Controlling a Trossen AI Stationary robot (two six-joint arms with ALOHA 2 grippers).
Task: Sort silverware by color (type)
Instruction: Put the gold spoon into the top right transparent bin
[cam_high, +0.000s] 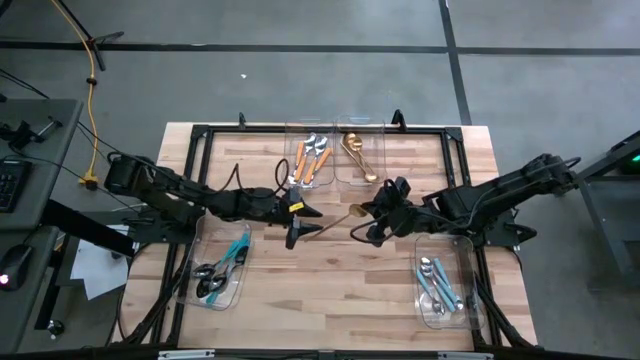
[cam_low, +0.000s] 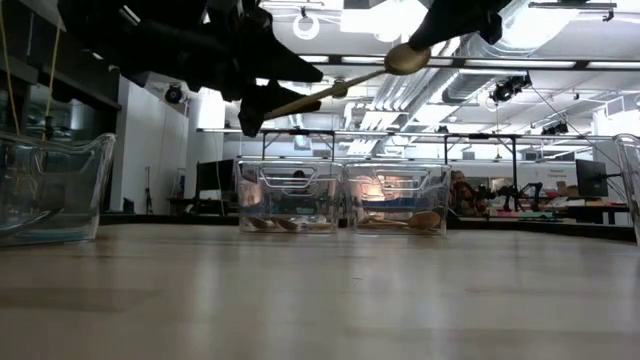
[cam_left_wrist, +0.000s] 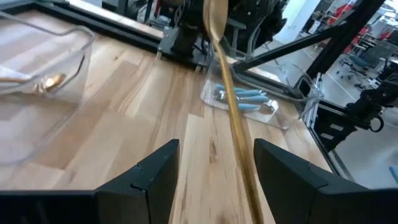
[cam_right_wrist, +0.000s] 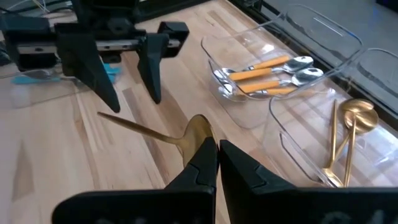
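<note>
From above, the wooden desk carries four clear bins: a far bin of orange-handled spoons, a neighbouring far bin with gold spoons, a near-left bin of dark-headed blue-handled utensils, and a near-right bin of silver spoons with light-blue handles. Only this view shows all four in full.

The low view shows the two arms meeting well above the desk, with a gold spoon slanting between them, clear of the surface.

The left arm reaches in from the left, its gripper over the desk's middle. The left wrist view shows its jaws partly open, the spoon's handle passing between them without touching either finger.

The right arm stretches in from the right. The right gripper has its jaws pressed together, pinching the spoon's bowl, as its wrist view shows.

No readable writing appears.
</note>
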